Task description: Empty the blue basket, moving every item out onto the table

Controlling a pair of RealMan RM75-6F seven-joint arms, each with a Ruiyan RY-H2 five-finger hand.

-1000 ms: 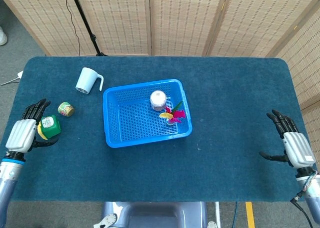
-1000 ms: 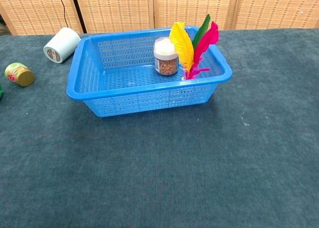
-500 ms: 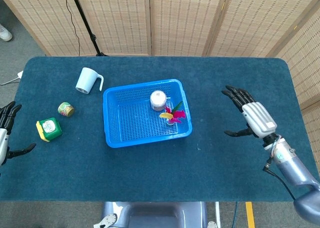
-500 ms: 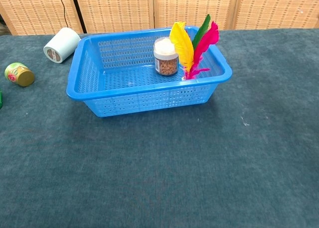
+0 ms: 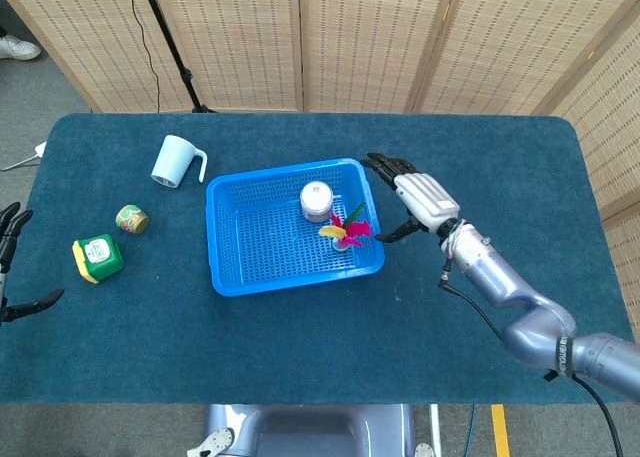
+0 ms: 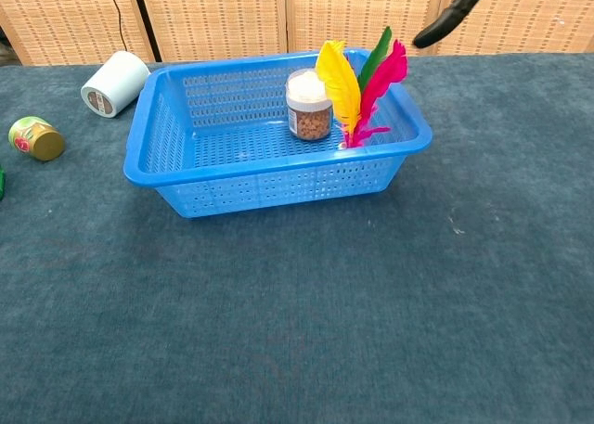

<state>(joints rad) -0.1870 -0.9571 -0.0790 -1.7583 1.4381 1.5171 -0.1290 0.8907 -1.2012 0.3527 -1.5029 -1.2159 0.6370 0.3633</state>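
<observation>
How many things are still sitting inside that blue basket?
2: a white-lidded jar near the back of the blue basket, and a feather shuttlecock right beside it toward the right wall. Nothing else shows through the mesh.

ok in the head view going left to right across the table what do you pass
left robot hand → green box → small tin → white mug → blue basket → right robot hand

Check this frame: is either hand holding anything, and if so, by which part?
Nothing is held. The right hand hovers open beside the blue basket, near the feathers; the left hand is open at the table's edge.
</observation>
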